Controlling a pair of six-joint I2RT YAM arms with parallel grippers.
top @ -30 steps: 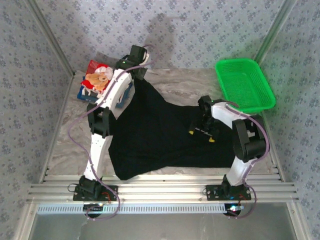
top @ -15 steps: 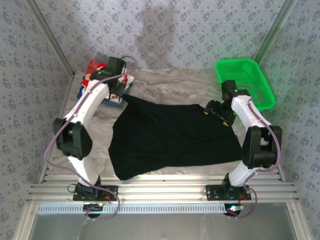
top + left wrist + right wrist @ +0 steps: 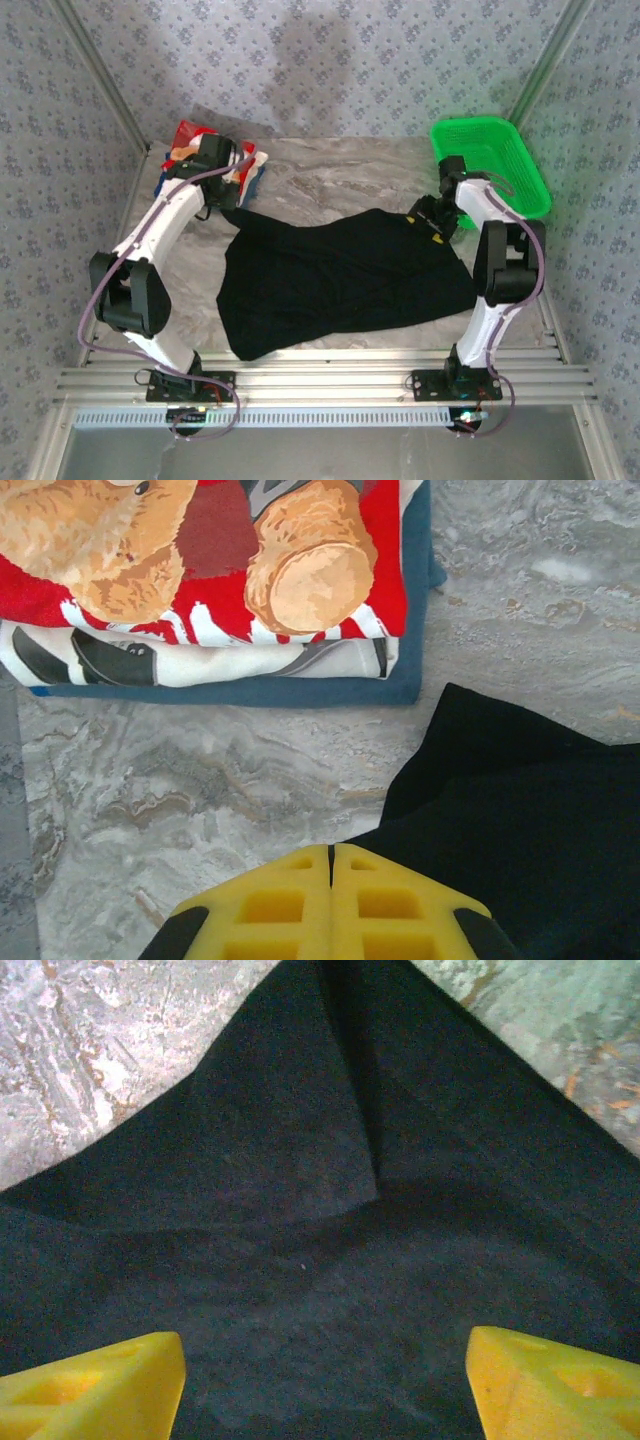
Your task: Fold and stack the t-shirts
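Grey marbled worktop [image 3: 330, 165], boxed in by walls [image 3: 350, 70] papered in a small blue-grey floral print, with aluminium rails [image 3: 330, 378] along the near edge. A green mesh basket [image 3: 490, 165] sits at the far right corner.

The black t-shirt [image 3: 340, 280] lies spread and rumpled mid-worktop. At the far left, the folded teddy-bear t-shirt [image 3: 200, 560] rests on the dark blue t-shirt [image 3: 300, 692], which peeks out as a rim beneath.

The left claw [image 3: 331, 865] is pressed together at the black shirt's far-left corner; I can't tell whether cloth is nipped. The right claw [image 3: 325, 1355] stands apart over the far-right corner.

From above, the left arm covers part of the stack.
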